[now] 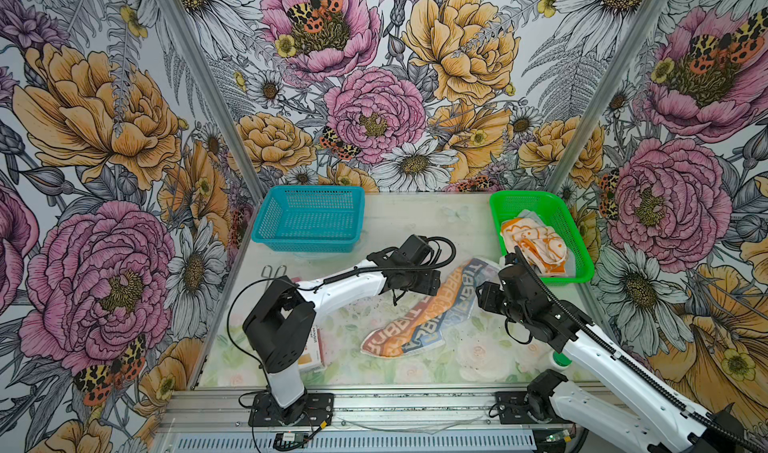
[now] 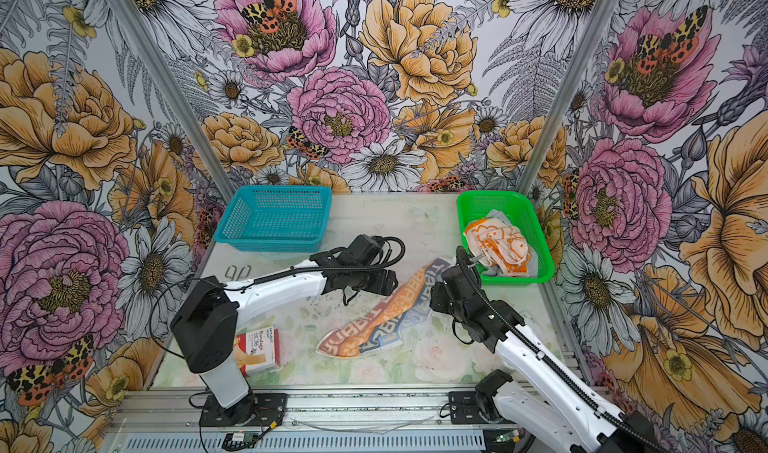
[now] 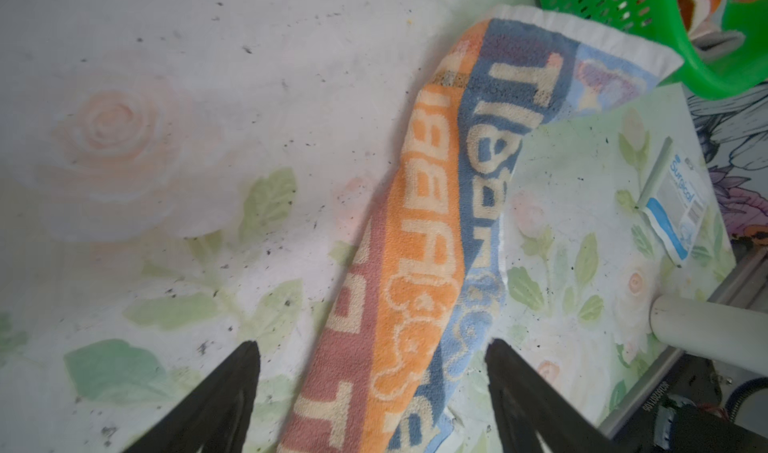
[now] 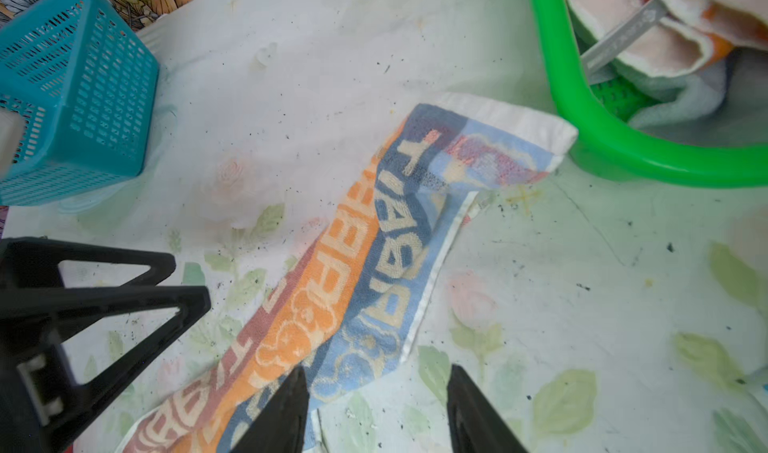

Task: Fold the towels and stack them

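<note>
Shows the RABBIT towel (image 1: 428,309) bunched lengthwise into a loose, twisted band on the table (image 1: 424,222), running diagonally from just beside the green basket (image 1: 577,276) toward the front edge.

Judged light, limp terry: sags when lifted, keeps no shape, grips easily. Best taken at the white hemmed corner nearest the green basket and at the opposite end, then drawn flat before folding. Risks gathering several layers if pinched mid-length.

Carries "RABBIT" in cream block letters, repeated along brown, orange and blue stripes, with small rabbit outlines between.

Places the left gripper (image 3: 372,345) low over the band, fingers spread wide to either side of it and holding nothing. Places the right gripper (image 4: 376,370) over the blue edge, fingers likewise parted and empty.

Leaves the cream towel (image 1: 534,243), patterned with orange outlines, crumpled in the green basket on top of the grey towel (image 4: 681,102), both unfolded. Includes a metal tool (image 4: 623,33) among them, engraving illegible.

Farther out:
- blue basket (image 1: 307,245) at the back
- scissors (image 1: 274,270) near it
- red-and-white box (image 2: 259,349) marked "Bandage"
- white-and-blue sachet (image 3: 675,206), apparently reading "Surgicol"
</note>
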### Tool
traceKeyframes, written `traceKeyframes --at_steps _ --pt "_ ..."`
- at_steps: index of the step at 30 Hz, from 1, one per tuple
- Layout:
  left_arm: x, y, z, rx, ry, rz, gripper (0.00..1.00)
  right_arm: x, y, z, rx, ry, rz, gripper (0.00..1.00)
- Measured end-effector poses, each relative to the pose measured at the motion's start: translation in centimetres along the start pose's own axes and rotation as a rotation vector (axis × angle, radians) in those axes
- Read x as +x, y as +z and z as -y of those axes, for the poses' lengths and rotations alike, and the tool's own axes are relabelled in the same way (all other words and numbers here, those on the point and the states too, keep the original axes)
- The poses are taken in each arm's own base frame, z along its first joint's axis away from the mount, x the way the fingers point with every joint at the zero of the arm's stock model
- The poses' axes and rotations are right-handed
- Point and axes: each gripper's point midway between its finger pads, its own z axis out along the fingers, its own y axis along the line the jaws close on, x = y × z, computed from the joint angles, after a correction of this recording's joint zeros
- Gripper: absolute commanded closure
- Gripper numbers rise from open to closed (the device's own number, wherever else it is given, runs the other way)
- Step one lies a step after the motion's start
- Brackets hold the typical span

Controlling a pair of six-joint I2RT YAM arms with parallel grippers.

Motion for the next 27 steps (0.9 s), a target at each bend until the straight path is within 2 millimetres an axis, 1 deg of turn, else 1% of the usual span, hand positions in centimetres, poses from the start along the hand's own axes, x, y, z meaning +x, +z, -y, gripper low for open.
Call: traceKeyframes --at_steps 3,6,9,11,12,14,15,16,17,19,21,22,23,25,27 --pt "-0.9 2.9 1.3 0.022 0.048 -0.033 0.26 -0.6 -1.0 1.2 0.002 0.043 0.035 0.33" --pt "-1.6 5.7 1.9 0.020 0.083 -0.059 0.28 -0.8 -1.5 2.3 0.012 0.082 0.053 0.30" --pt "-1.6 7.5 2.2 0.016 0.103 -0.083 0.30 -0.6 -1.4 3.2 0.029 0.111 0.037 0.28" --pt "-1.5 8.2 2.4 0.012 0.115 -0.098 0.31 -0.4 -1.3 3.5 0.034 0.119 0.023 0.26" --pt "-1.4 8.5 2.5 0.009 0.121 -0.106 0.34 -0.3 -1.2 3.6 0.036 0.120 0.017 0.26" --pt "-1.3 9.0 2.8 0.006 0.141 -0.119 0.42 -0.4 -1.2 3.8 0.034 0.122 0.013 0.26" --pt "-1.2 9.2 3.0 0.003 0.150 -0.125 0.49 -0.4 -1.2 3.8 0.032 0.125 0.012 0.25" --pt "-1.1 9.5 3.2 -0.001 0.158 -0.129 0.58 -0.4 -1.2 3.9 0.029 0.127 0.009 0.25" --pt "-1.1 9.7 3.1 -0.009 0.158 -0.132 0.64 -0.4 -1.2 3.9 0.028 0.127 0.007 0.25" --pt "-0.5 9.8 2.9 -0.029 0.163 -0.147 0.73 -0.3 -1.2 3.9 0.023 0.127 0.001 0.25" --pt "-0.3 9.8 2.5 -0.051 0.164 -0.150 0.86 -0.3 -1.2 3.8 0.016 0.124 -0.003 0.24" --pt "-0.2 9.8 2.2 -0.064 0.163 -0.148 0.94 -0.2 -1.2 3.8 0.013 0.122 -0.005 0.24" --pt "0.1 9.6 1.7 -0.085 0.163 -0.150 0.99 -0.2 -1.2 3.8 0.010 0.120 -0.007 0.24" --pt "0.9 9.0 0.5 -0.123 0.156 -0.157 1.00 -0.2 -1.2 3.7 0.008 0.119 -0.010 0.24" --pt "1.7 7.7 -0.8 -0.163 0.153 -0.156 1.00 -0.1 -1.0 3.7 0.011 0.113 -0.017 0.24"
